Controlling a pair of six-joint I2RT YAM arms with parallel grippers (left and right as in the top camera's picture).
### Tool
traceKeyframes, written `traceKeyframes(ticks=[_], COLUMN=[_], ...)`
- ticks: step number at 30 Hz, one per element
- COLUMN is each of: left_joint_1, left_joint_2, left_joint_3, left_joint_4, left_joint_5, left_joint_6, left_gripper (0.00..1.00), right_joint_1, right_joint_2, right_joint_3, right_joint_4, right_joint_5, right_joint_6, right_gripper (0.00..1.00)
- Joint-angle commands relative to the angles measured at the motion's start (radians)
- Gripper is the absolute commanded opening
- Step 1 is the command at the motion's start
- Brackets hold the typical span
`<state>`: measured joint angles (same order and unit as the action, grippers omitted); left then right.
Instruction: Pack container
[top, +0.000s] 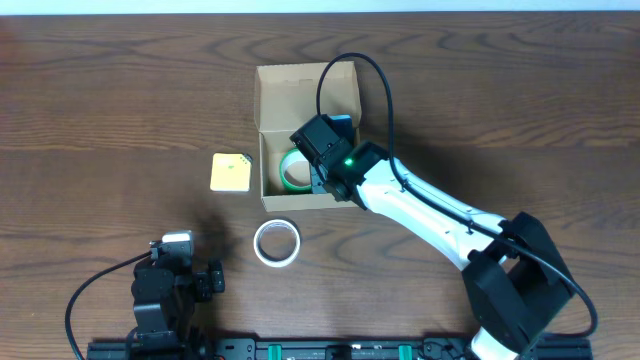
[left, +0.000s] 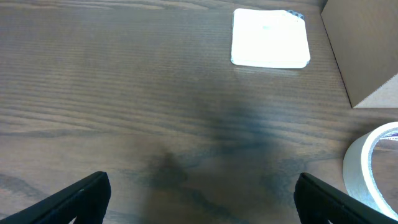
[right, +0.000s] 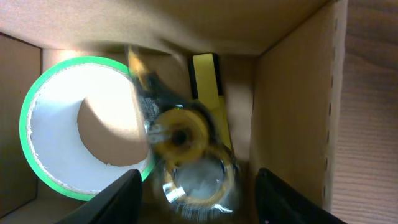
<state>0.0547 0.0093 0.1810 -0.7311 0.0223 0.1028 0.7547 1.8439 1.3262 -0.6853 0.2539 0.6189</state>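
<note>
1. Fingers (right: 115, 202) of the right gripper (right: 199, 180) are spread wide over the box (top: 300, 100), clamping nothing; a blurred yellow dispenser (right: 186, 149) lies between them.
2. Green tape roll (right: 62, 143) fills the box's left side.
3. Left gripper (left: 202, 186): wide open, empty, well clear of the box.
4. White roll (top: 276, 243) sits just off the box's front edge, yellow pad (top: 231, 172) beside its left wall.

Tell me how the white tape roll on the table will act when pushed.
Lying flat, the roll should slide, not roll away. A hollow ring, it is probably light and may skid sideways.
</note>
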Motion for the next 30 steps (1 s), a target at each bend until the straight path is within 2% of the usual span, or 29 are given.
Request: traceKeyframes(ticks=[1,6,15,16,18,19,23,30], left_joint_1=[-0.005,-0.005,-0.005,-0.005,-0.005,-0.005,-0.005,-0.005], left_joint_2=[-0.005,-0.005,-0.005,-0.005,-0.005,-0.005,-0.005,-0.005], left_joint_3=[-0.018,-0.018,-0.018,-0.017,-0.018,-0.018,-0.018,-0.018], left_joint_4=[-0.013,-0.013,-0.013,-0.013,-0.013,-0.013,-0.013,-0.013], left_joint_5=[-0.004,-0.004,-0.004,-0.004,-0.004,-0.004,-0.004,-0.004], left_joint_6=[0.006,0.006,0.006,0.006,0.006,0.006,0.006,0.006], left_gripper=[0.95,0.95,0.95,0.95,0.95,0.95,0.95,0.95], right_joint_1=[-0.001,-0.001,0.000,0.000,0.000,0.000,-0.002,-0.007], right_joint_2=[0.007,0.007,-0.039,-0.061,-0.145,-0.168,-0.337,-0.497], right_joint_3=[0.011,0.012,0.087,0.105,0.121,0.121,0.121,0.119], right_joint_4=[0.003,0.012,0.095,0.094,0.082,0.079,-0.063,-0.306], right_joint_5=[0.004,0.004,-0.028,-0.035,-0.037,-0.038,-0.008,0.098], right_joint_6=[-0.008,-0.011,-0.144,-0.155,-0.163,-0.184,-0.318,-0.328], right_gripper=[0.61,0.71,0.77,0.79,0.91,0.93,0.96,0.99])
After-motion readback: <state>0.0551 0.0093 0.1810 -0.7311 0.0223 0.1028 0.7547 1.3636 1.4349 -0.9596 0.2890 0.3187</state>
